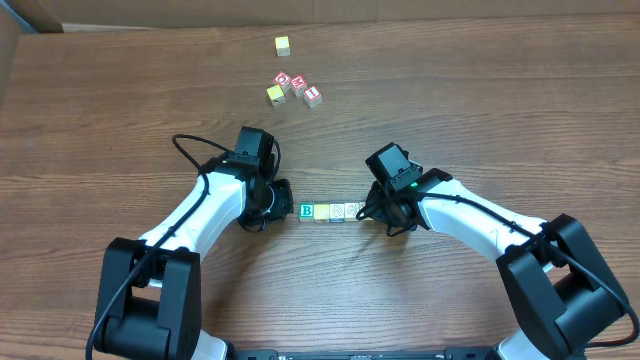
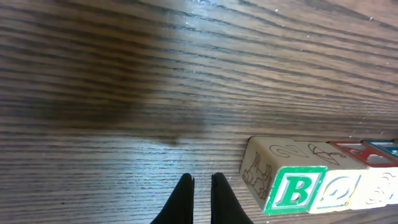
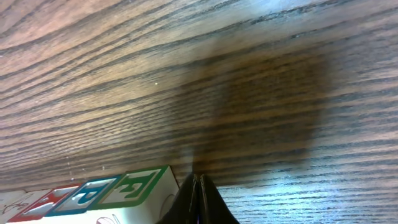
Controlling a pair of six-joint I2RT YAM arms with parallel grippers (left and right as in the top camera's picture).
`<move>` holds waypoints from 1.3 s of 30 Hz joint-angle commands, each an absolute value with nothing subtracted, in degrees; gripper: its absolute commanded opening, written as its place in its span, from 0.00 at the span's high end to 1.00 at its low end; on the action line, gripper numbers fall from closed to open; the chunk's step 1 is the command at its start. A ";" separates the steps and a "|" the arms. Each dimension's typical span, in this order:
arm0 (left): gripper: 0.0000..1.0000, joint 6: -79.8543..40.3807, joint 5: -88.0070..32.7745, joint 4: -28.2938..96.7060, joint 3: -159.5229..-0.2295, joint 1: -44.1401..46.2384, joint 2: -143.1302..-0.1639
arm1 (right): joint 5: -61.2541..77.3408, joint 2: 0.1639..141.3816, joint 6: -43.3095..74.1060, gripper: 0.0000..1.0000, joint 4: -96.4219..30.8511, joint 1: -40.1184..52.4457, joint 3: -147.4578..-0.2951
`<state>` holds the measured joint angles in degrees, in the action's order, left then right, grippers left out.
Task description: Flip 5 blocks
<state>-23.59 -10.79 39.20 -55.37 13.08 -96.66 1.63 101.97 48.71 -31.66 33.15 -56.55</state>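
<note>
As right gripper (image 3: 198,186) overlaps the blocks (image 1: 330,211), row end hidden | left gripper (image 2: 202,182), right: closed, empty

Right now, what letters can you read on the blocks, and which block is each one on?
"B", green: on the B block, nearest the left gripper.
"F", green: on the F block, beside the right gripper.
"P", blue: on the P block, next to the F block.
Letters on the red-faced cubes: too small to read.
</note>
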 commanded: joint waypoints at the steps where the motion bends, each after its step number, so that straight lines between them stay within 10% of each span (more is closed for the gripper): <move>1: 0.96 -23.38 -11.70 38.94 -54.76 13.21 -97.12 | 2.72 102.08 47.99 0.96 -31.33 33.47 -56.21; 39: 0.96 -24.91 -10.50 34.06 -52.86 16.27 -97.12 | 2.70 102.08 47.97 0.96 -31.33 33.47 -56.21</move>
<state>-24.03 -11.16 34.65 -53.93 16.05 -96.66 2.74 101.97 48.14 -31.53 33.15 -56.55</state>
